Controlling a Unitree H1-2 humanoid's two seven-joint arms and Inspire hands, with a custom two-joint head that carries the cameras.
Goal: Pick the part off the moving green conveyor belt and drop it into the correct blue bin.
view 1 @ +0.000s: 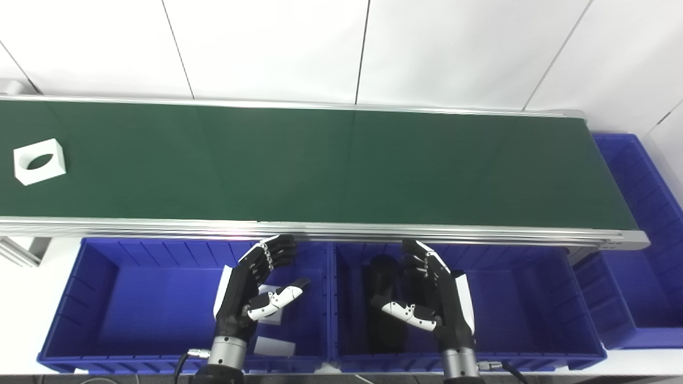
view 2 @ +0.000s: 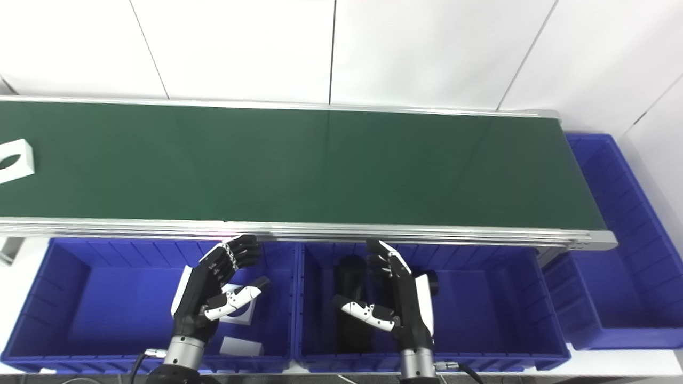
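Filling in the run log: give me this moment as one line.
white part: far left on belt, untouched | left hand: open over left bin | right hand: open over middle bin

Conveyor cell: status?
Left hand and right hand open, empty, over the blue bins. White block with a hole at far left of green belt, untouched. Nothing in the way.
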